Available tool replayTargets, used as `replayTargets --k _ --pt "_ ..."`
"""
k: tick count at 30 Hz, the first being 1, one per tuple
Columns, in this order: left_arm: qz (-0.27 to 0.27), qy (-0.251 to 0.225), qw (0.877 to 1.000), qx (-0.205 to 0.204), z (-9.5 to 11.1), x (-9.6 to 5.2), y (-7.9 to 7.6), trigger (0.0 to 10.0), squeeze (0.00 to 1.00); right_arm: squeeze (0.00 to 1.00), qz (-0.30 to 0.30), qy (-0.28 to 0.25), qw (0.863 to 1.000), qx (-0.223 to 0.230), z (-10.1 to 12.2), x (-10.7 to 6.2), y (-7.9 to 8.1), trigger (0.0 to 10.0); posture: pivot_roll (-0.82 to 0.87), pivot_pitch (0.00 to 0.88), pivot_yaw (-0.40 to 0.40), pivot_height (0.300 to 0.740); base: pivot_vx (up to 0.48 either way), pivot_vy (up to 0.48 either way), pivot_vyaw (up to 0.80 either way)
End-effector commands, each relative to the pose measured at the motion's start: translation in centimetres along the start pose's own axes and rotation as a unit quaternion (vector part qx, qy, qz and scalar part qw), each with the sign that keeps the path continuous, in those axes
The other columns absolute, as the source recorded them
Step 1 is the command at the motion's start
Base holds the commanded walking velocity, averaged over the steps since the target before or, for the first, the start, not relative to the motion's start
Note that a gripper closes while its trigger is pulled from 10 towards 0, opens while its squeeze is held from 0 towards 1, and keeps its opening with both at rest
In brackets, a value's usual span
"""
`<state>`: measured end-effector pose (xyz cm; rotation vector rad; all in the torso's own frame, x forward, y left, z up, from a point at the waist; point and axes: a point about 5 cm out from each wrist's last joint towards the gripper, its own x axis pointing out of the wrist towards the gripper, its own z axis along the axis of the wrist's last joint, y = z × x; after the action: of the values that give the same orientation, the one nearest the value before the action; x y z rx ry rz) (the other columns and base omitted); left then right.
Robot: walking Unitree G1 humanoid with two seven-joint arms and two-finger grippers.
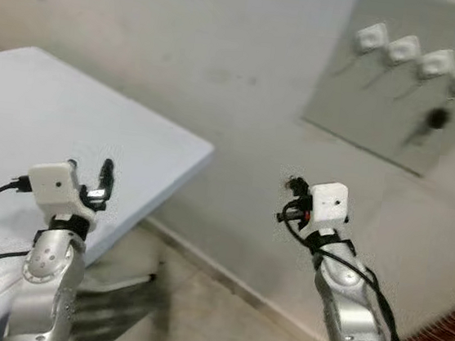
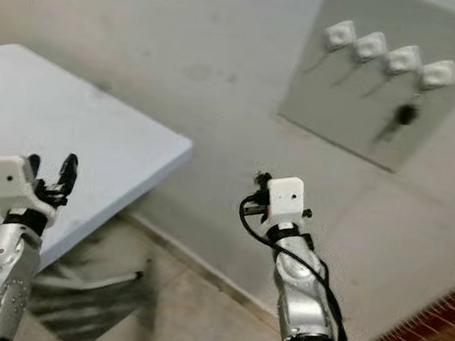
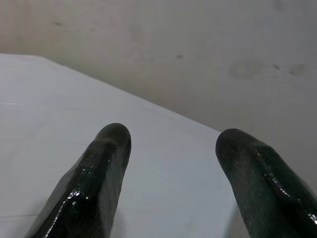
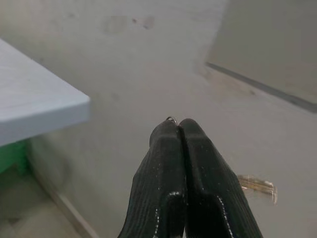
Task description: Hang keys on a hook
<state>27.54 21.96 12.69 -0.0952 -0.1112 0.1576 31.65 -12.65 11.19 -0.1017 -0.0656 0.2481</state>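
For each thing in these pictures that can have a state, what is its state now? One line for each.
Left gripper: open, empty, over the table.
Right gripper: shut on a key, short of the wall.
Dark key: hanging below the right-hand hooks.
Leftmost hook: appears bare.

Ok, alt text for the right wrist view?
The right gripper, fingers shut on a key whose brass blade sticks out beside them, faces a pale wall. A table corner juts in beside it.
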Motion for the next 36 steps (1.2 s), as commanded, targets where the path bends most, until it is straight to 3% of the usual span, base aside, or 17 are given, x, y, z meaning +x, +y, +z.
replayTargets --k 1,11,14,18,22,24,26,31,36 --pt "0.001 0.003 1.0 0.0 0.0 0.0 -0.2 10.0 0.0 0.0 -0.007 -0.009 1.0 -0.008 0.7 0.1 -0.7 10.0 -0.05 0.0 -0.072 0.732 0.0 0.0 -0.78" --pt "0.003 0.012 1.0 0.002 -0.3 -0.1 -0.3 10.0 0.0 0.0 -0.01 -0.009 1.0 -0.003 0.7 0.2 -0.6 10.0 -0.05 0.0 -0.071 0.732 0.0 0.0 -0.78" --pt "0.003 0.014 1.0 0.002 -0.4 -0.2 -0.4 10.0 0.0 0.0 -0.019 -0.011 0.999 0.024 0.6 0.1 -0.7 10.0 -0.05 0.0 -0.07 0.732 0.0 0.0 0.0" --pt "0.003 0.026 1.0 -0.003 -0.9 -0.3 -0.8 10.0 0.0 0.0 -0.04 0.023 0.998 0.032 -0.2 0.0 -1.0 10.0 -0.05 0.0 -0.067 0.732 0.0 0.0 0.0" --pt "0.003 0.027 1.0 -0.003 -0.9 -0.3 -0.9 10.0 0.0 0.0 -0.041 0.024 0.998 0.034 -0.2 0.0 -1.0 10.0 -0.05 0.0 -0.067 0.732 0.0 0.0 0.0" --pt "0.0 0.048 0.999 -0.011 -1.5 -0.6 -1.4 10.0 0.0 0.0 -0.099 0.066 0.991 0.055 -0.8 0.0 -2.1 10.0 -0.07 0.0 -0.052 0.732 0.0 0.0 0.0" --pt "-0.004 0.061 0.998 -0.016 -1.8 -0.7 -1.6 10.0 0.0 0.0 -0.117 0.076 0.988 0.064 -0.9 -0.1 -2.4 10.0 -0.07 0.0 -0.051 0.732 0.0 0.0 0.0" --pt "-0.011 0.07 0.997 -0.031 -1.8 -0.7 -1.6 10.0 0.0 0.0 -0.1 0.064 0.989 0.092 -0.5 -0.4 -2.1 10.0 -0.08 0.0 -0.049 0.732 0.0 0.0 0.0" --pt "-0.011 0.068 0.997 -0.036 -1.8 -0.6 -1.6 10.0 0.0 0.0 -0.103 0.065 0.99 0.069 -0.4 -0.7 -2.1 10.0 -0.08 0.0 -0.047 0.732 0.0 0.0 0.0"
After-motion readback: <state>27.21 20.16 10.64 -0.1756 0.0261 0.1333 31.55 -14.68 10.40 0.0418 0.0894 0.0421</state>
